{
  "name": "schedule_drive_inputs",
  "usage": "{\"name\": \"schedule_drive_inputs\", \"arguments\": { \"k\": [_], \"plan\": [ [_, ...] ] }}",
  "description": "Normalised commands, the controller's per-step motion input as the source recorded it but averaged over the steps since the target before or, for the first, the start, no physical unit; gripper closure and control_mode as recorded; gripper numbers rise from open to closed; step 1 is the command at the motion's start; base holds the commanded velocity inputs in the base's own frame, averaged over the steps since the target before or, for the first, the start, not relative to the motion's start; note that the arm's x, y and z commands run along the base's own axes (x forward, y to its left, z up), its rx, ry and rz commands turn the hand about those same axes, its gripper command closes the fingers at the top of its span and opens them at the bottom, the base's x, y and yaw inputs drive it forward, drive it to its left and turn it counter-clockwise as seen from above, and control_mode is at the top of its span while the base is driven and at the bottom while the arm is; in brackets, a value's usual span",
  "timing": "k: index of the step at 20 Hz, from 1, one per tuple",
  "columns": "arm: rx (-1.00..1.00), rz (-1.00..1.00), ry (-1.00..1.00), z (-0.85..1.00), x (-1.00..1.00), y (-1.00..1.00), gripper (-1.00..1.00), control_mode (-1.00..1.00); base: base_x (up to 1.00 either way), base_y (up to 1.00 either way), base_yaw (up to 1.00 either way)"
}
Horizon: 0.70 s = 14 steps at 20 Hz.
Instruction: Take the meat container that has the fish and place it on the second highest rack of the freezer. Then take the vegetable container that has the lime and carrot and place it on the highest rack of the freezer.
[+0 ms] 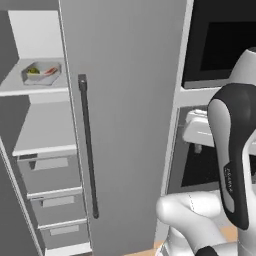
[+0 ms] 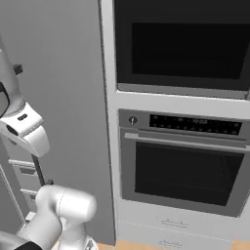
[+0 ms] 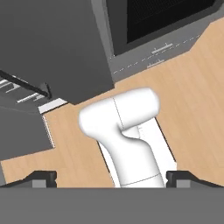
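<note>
The gripper [image 3: 111, 178] is hanging released and empty, pointing down at the wood floor [image 3: 192, 87]. In the freezer [image 1: 125, 100], the vegetable container [image 1: 41, 72] is already sitting on the highest rack [image 1: 20, 86]; the second highest rack [image 1: 45, 131] looks bare.

freezer [image 1: 125, 100]: door open, shelves exposed
highest rack [image 1: 15, 82]: holds vegetable container [image 1: 41, 73] with lime [image 1: 33, 70] and carrot [image 1: 50, 71]
second highest rack [image 1: 45, 132]: bare

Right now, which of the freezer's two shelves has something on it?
The highest rack: a tray with a green lime and an orange-red carrot sits on it. The second highest rack below is bare.
</note>
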Motion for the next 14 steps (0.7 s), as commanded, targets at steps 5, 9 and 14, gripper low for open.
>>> {"name": "schedule_drive_inputs", "arguments": {
  "k": [5, 9, 14],
  "plan": [
    [0.00, 0.00, 0.00, 0.00, 0.00, 0.00, -1.00, 1.00, 0.35, -1.00, 0.00],
    [0.00, 0.00, 0.00, 0.00, 0.00, 0.00, -1.00, 1.00, 0.39, -1.00, 0.00],
    [0.00, 0.00, 0.00, 0.00, 0.00, 0.00, -1.00, 1.00, 0.43, -1.00, 0.00]
  ]
}}
